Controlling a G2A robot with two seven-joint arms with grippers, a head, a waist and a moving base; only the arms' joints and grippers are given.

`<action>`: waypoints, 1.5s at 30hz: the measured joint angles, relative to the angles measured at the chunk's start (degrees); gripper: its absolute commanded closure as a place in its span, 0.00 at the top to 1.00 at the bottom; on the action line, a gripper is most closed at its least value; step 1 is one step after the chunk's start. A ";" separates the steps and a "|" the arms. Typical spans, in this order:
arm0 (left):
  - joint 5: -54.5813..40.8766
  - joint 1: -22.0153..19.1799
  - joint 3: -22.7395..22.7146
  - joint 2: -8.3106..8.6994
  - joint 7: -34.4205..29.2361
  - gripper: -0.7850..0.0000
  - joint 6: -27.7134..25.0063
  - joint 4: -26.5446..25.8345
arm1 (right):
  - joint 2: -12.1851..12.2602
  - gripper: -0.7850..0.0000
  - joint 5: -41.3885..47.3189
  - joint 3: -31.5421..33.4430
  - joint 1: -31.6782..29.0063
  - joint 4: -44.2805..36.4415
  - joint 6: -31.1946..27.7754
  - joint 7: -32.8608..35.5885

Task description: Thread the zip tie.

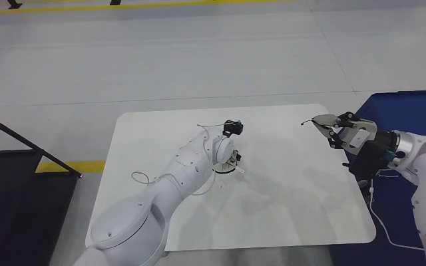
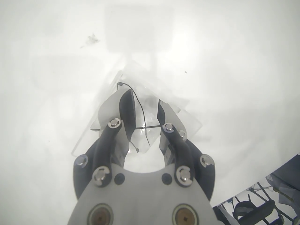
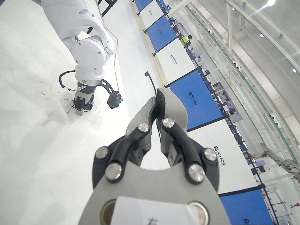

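The tray (image 2: pixel 187 117) lies midway on the table (image 1: pixel 286 199); zip tie (image 3: pixel 151 81) well to its right.

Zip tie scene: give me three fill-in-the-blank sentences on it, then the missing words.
1. The right gripper is ____ on a black zip tie.
2. The left gripper has its jaws ____ above a clear plate.
3. The plate lies on a ____ table.
Missing words: shut; open; white.

Print in the hall
A logo with a short word stands on the blue and white partition panels (image 3: pixel 194 99); the white label (image 3: pixel 152 214) on the right gripper (image 3: pixel 157 95) is cut off, unreadable.
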 measured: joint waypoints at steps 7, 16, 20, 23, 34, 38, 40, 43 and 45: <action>0.44 0.25 -0.96 -0.72 -0.70 0.23 0.89 1.54 | 0.00 0.00 0.00 0.00 0.00 0.00 0.00 0.00; 1.93 -0.22 -1.70 -1.73 -1.69 0.00 2.22 2.52 | 0.00 0.00 0.00 0.00 0.00 0.00 0.00 0.00; 2.48 -1.02 -2.27 -1.92 -2.79 0.00 2.75 1.64 | 0.00 0.00 0.00 0.00 0.00 0.00 0.00 0.00; 2.65 -1.73 -2.99 -1.85 -4.10 0.00 3.31 -0.36 | 0.00 0.00 0.00 0.00 0.00 0.00 0.00 0.00; 5.16 -0.40 -10.06 3.60 -9.03 0.15 10.44 -14.51 | 0.00 0.00 0.00 0.00 0.00 0.00 0.00 0.00; 9.03 2.35 -11.01 5.56 -10.91 0.21 13.63 -17.63 | 0.00 0.00 0.00 0.00 0.00 0.00 0.00 0.00; 10.05 3.69 -11.33 6.06 -11.78 0.18 14.24 -19.19 | 0.00 0.00 0.00 0.00 0.00 0.00 0.00 0.00; 10.74 5.01 -11.95 6.52 -12.54 0.17 14.65 -20.30 | 0.00 0.00 0.00 0.00 0.00 0.00 0.00 0.00; 11.04 5.64 -12.26 6.68 -12.57 0.17 14.06 -20.89 | 0.00 0.00 0.00 0.00 0.00 0.00 0.00 0.00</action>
